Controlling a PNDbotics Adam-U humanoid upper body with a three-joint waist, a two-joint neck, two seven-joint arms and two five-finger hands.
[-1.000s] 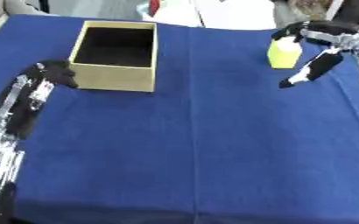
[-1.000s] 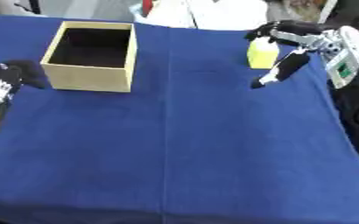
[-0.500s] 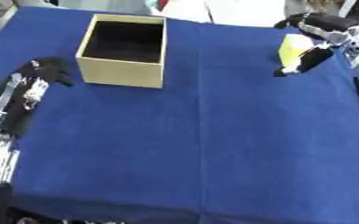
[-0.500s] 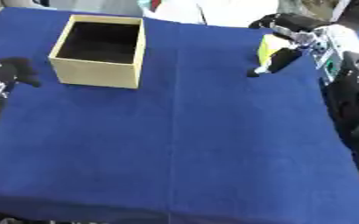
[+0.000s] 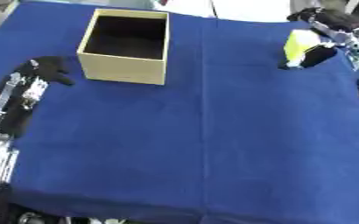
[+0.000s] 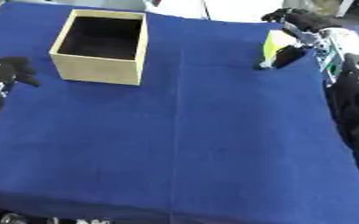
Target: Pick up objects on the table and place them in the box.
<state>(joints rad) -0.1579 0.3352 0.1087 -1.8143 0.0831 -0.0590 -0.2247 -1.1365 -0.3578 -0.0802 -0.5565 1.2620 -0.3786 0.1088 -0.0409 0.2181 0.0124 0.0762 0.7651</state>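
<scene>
Left hand [image 5: 48, 70] hovering at 9 o'clock above table [image 5: 213, 131], fingers curled, holding nothing. Box [image 5: 127, 46] sitting open at 11 o'clock. Right hand [image 6: 293, 52] reaching with open fingers for yellow block [image 5: 297, 47] at 1 o'clock. Block looking light, stiff; gripping opposite flat faces likely holding best.

- A blue cloth [image 5: 205, 131] is covering the counter, reaching from the far edge to the near one.
- A faint crease is running down the cloth from the far side toward the near side, a little right of the middle.
- The cloth's near edge is hanging over the counter's front, with dark floor showing below it.
- Something white [image 5: 244, 8] is lying beyond the far edge, too blurred to make out.
</scene>
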